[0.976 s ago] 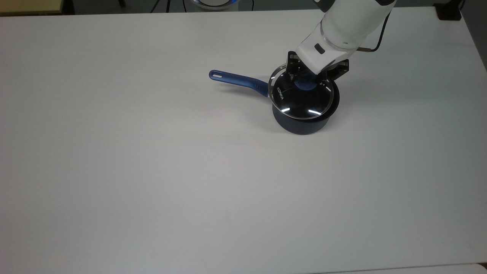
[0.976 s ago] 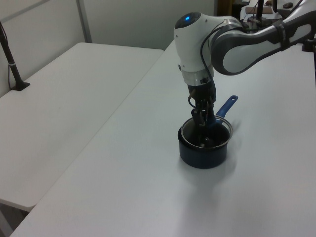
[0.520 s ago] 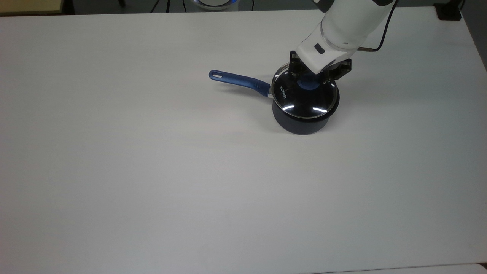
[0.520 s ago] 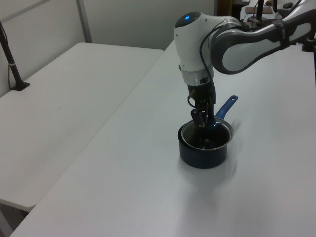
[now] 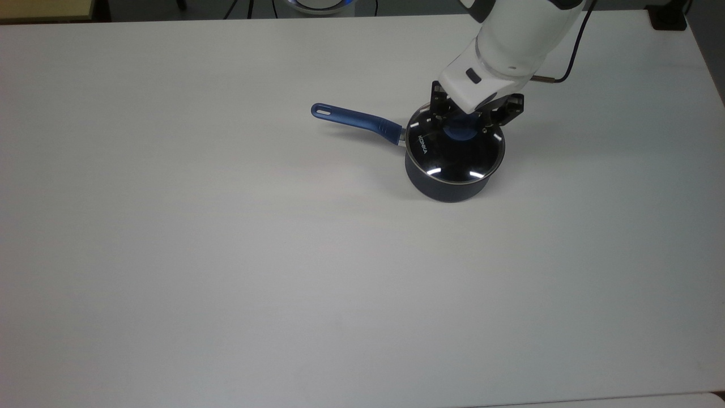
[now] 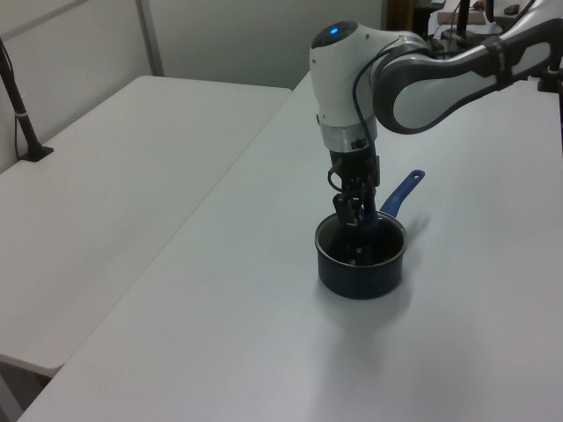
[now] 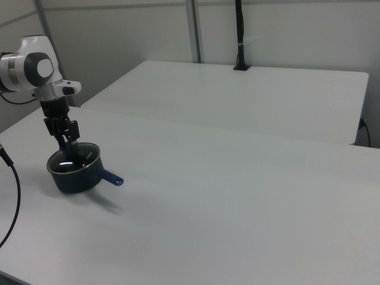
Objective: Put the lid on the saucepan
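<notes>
The lid (image 5: 455, 153) sits on the pan (image 5: 450, 184), whose handle points to the top view's left, on the table (image 5: 226, 255)

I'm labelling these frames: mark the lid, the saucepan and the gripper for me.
lid (image 5: 453, 158), top view, on the clear glass below the blue knob.
saucepan (image 5: 362, 120), top view, on its long blue handle.
gripper (image 5: 460, 118), top view, midway between the fingertips, over the knob.

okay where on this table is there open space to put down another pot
Bare tabletop spreads everywhere to the top view's left of the saucepan's handle and below the saucepan. The one crowded spot is at the saucepan, where the lid and gripper are.
</notes>
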